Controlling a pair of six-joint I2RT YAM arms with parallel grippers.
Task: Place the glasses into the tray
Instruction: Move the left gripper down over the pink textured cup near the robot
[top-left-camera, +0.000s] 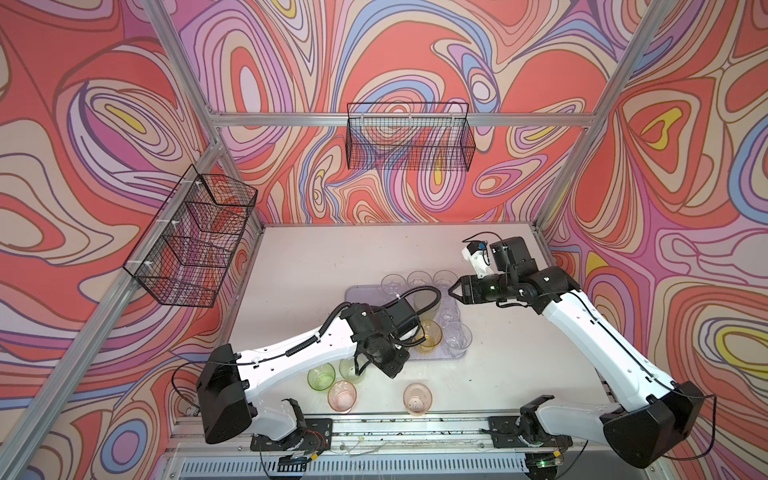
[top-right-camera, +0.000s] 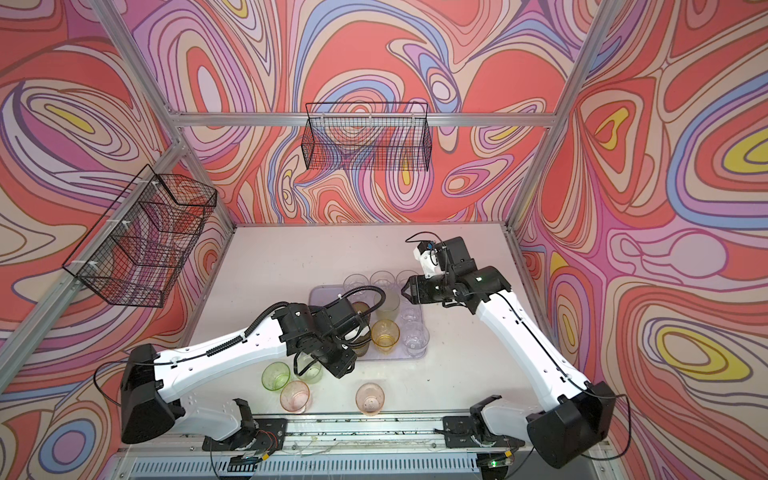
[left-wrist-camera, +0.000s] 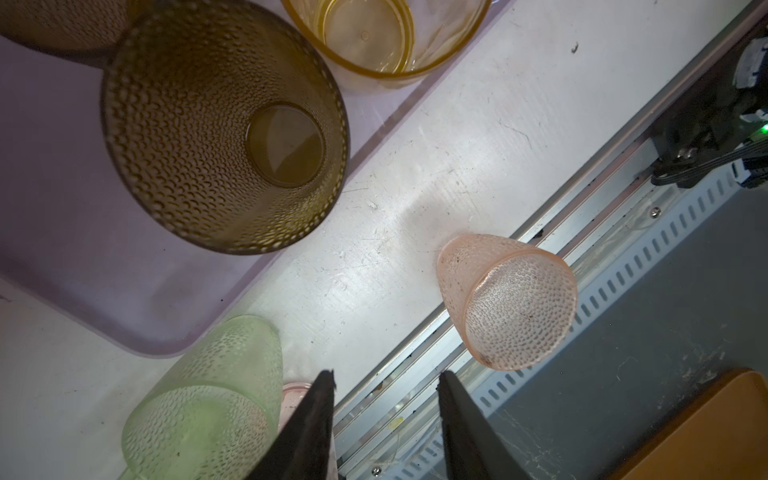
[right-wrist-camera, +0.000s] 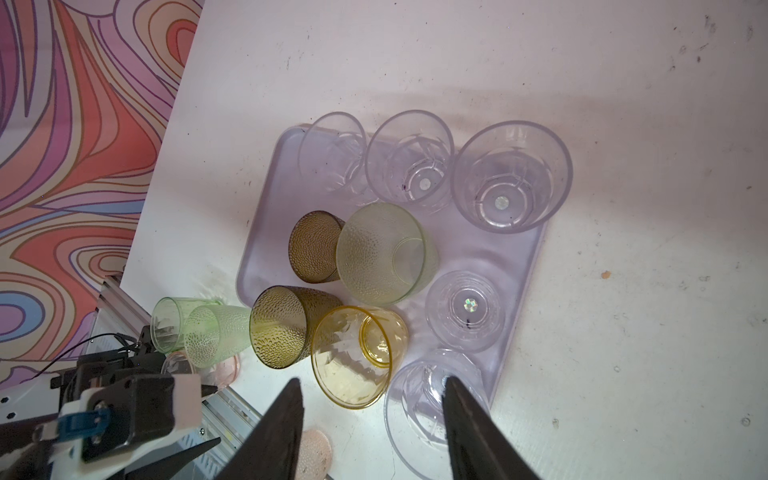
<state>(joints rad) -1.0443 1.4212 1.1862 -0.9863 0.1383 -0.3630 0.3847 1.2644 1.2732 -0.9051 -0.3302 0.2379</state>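
The lilac tray (top-left-camera: 361, 293) (right-wrist-camera: 262, 249) holds several glasses: clear ones (right-wrist-camera: 409, 162), two olive-brown (left-wrist-camera: 224, 137), a pale green one (right-wrist-camera: 382, 253) and an amber one (left-wrist-camera: 386, 33). Off the tray near the front edge stand a green glass (top-left-camera: 321, 376), a pale green glass (left-wrist-camera: 208, 395) and two pink glasses (top-left-camera: 342, 395) (left-wrist-camera: 511, 299). My left gripper (left-wrist-camera: 386, 374) (top-left-camera: 359, 365) hangs open beside the pale green glass, nothing between its fingers. Open too, my right gripper (right-wrist-camera: 372, 380) (top-left-camera: 451, 291) hovers above the tray's right side, over the amber glass and a clear one.
Two black wire baskets hang on the walls, one at the back (top-left-camera: 409, 137) and one on the left (top-left-camera: 195, 241). An aluminium rail (top-left-camera: 395, 432) carrying both arm bases runs along the table's front edge, close to the pink glasses.
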